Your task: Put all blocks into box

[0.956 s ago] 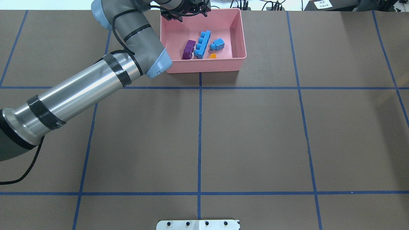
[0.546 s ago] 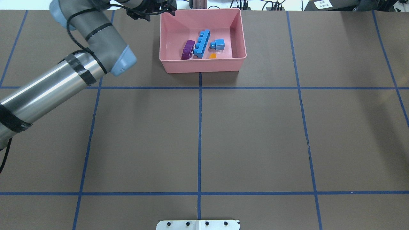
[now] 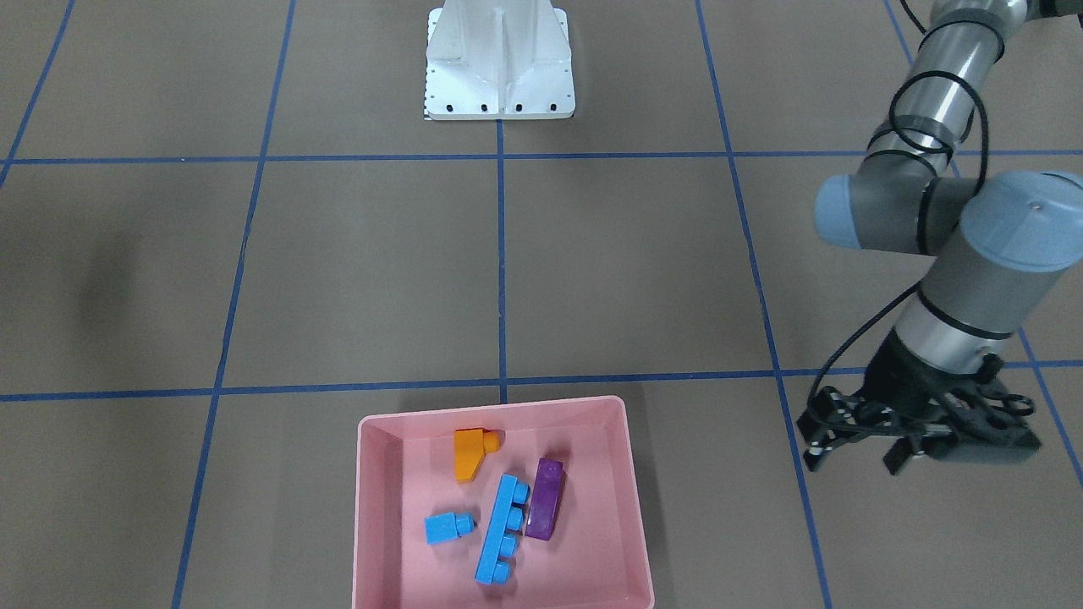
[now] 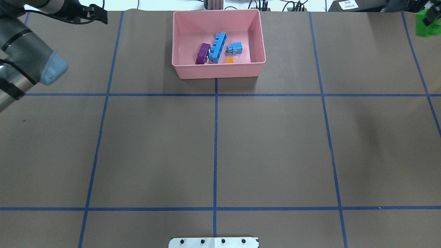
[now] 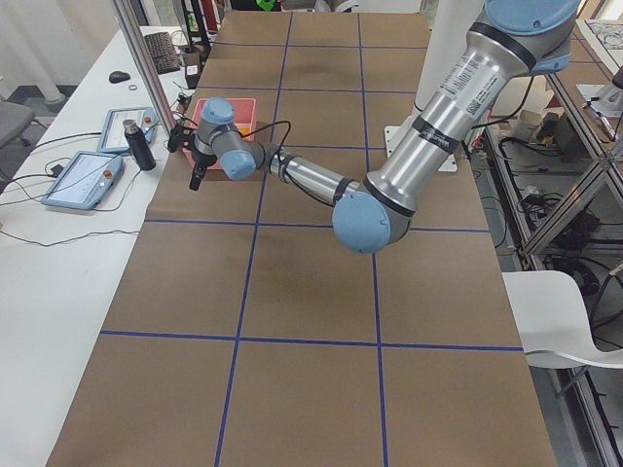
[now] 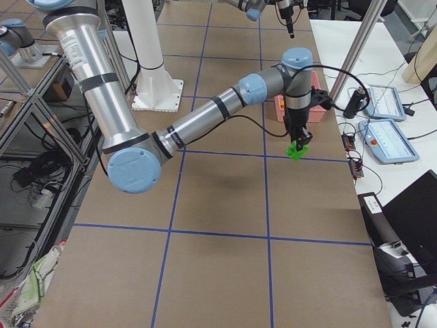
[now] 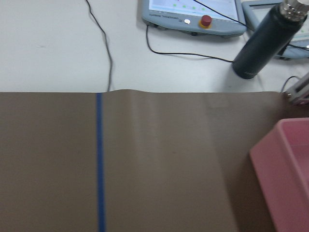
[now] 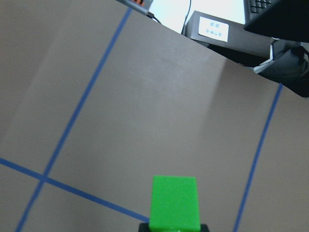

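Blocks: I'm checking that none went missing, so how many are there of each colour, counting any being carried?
Blue: 2, the long blue four-stud plastic brick and the small blue plastic brick
Purple: 1, the long purple plastic brick
Orange: 1, the sloped orange plastic brick
Green: 1, the green plastic brick in the right hand
Total: 5
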{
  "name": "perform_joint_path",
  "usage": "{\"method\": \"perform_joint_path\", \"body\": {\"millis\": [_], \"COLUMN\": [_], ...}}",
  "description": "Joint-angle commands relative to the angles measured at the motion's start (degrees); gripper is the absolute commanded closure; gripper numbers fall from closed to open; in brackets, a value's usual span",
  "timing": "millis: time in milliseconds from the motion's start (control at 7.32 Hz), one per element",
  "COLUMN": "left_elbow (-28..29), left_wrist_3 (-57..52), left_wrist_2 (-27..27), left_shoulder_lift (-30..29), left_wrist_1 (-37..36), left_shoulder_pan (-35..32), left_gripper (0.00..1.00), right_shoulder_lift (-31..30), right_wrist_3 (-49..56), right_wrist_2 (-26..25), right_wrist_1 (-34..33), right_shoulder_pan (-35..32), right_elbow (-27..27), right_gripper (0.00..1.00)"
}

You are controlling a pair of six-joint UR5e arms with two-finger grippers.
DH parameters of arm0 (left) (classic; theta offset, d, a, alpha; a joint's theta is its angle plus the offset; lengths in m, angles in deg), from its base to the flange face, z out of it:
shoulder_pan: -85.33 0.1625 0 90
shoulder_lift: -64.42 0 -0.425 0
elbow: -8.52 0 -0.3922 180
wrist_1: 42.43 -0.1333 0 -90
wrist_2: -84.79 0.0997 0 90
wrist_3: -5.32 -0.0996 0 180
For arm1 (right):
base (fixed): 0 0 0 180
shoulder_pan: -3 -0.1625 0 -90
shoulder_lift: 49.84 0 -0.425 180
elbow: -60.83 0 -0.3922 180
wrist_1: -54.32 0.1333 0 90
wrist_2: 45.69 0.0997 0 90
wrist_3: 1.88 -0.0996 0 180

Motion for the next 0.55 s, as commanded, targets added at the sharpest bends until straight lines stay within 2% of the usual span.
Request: {"method": "perform_joint_path", "body": {"millis": [0,273,410], "left_elbow": [-4.75,-6.88,-6.88], "left_wrist_3": [-14.95,-25.50,-30.09], "left_wrist_2": [0.05,-0.30,-0.12], "left_shoulder_lift": [12.01,19.66,21.10], "left_wrist_1": [-0.54,-0.37,-0.45], "left_shoulder_pan": [-6.05,-10.71,-12.21], "left_gripper": [0.00,0.00,0.00], "right_shoulder_lift": [9.48,20.89,24.86], "right_wrist_3": [-20.66,-30.46,-34.33], "right_wrist_2": [-1.36,-8.03,-8.49], "right_wrist_1": [4.67,11.15,15.46], "right_shoulder_pan": [10.62,17.67,19.88], "right_elbow": [2.65,13.76,20.18], "right_gripper": [1.00,1.00,1.00]}}
